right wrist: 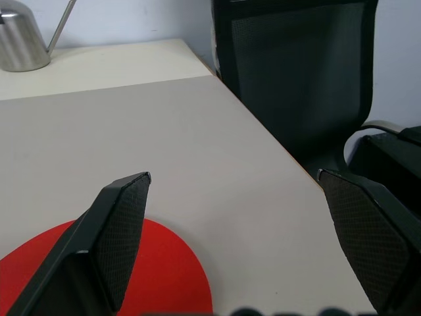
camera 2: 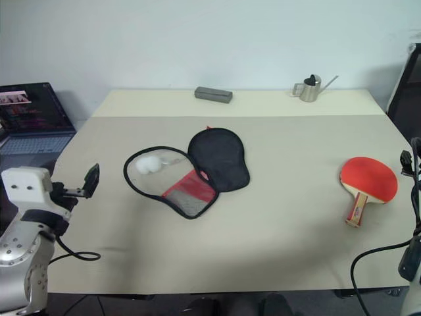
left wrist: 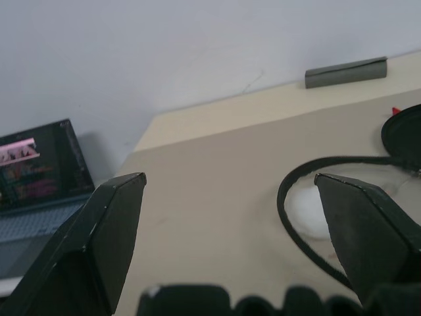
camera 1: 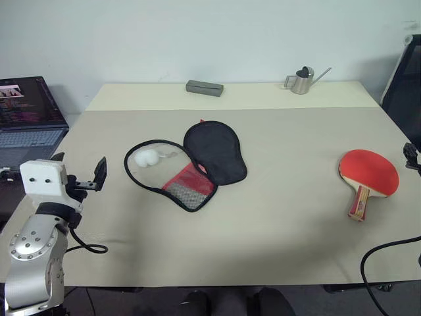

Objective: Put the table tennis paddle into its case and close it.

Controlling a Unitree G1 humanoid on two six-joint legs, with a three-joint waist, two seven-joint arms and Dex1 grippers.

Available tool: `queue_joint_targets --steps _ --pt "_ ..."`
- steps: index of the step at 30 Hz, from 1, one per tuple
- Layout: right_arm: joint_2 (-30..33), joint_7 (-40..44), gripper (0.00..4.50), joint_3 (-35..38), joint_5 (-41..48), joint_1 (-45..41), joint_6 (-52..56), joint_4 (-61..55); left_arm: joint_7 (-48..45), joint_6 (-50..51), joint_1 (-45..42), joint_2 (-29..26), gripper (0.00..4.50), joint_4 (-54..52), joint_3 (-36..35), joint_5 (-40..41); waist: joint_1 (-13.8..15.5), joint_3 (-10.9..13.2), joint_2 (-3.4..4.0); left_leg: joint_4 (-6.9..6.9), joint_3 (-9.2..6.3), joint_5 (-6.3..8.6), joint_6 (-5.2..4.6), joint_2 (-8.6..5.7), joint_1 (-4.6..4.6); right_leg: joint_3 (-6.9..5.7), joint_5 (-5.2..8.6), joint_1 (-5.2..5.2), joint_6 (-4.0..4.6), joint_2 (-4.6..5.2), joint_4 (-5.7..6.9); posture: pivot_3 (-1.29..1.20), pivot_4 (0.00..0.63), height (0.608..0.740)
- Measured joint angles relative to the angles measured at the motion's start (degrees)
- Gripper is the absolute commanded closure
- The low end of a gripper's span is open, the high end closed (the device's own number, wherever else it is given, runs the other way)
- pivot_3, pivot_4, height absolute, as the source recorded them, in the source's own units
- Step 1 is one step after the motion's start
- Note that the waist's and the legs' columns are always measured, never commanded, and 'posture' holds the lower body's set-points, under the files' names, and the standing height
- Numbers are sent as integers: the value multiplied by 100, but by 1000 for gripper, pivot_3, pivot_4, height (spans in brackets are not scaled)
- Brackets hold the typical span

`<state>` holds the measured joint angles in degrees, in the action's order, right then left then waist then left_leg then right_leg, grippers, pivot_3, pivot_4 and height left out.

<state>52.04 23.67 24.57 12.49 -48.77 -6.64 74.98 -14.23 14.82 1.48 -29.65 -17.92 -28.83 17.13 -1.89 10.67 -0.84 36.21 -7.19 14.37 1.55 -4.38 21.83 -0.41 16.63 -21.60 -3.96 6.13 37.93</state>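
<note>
The case lies unzipped and spread flat at the table's middle, one half showing black lining, the other half showing mesh and red. Two white table tennis balls rest inside the mesh half. The table tennis paddle lies red face up near the table's right edge, with its striped handle pointing toward me. My left gripper hovers open and empty off the table's left edge, left of the case. My right gripper is open and empty just right of the paddle, above the table's right edge.
A grey oblong box and a small metal watering can stand at the table's far edge. An open laptop sits to the left of the table. A black mesh chair stands beside the right edge. A black cable loops at the near right.
</note>
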Motion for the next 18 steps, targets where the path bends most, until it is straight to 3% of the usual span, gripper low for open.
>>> queue_joint_targets --steps 12,18 --pt "81 178 45 1 -4 -140 14 0 -147 -431 -252 -14 0 505 8 -57 1 0 0 0 2 0 0 0 -1 2 0 0 0 0 0 0 150 740" --pt "-78 478 45 -2 6 -146 14 -4 -405 -538 -17 -153 0 513 -441 99 -10 -1 0 0 2 0 0 3 -2 2 0 0 0 -2 2 0 150 740"
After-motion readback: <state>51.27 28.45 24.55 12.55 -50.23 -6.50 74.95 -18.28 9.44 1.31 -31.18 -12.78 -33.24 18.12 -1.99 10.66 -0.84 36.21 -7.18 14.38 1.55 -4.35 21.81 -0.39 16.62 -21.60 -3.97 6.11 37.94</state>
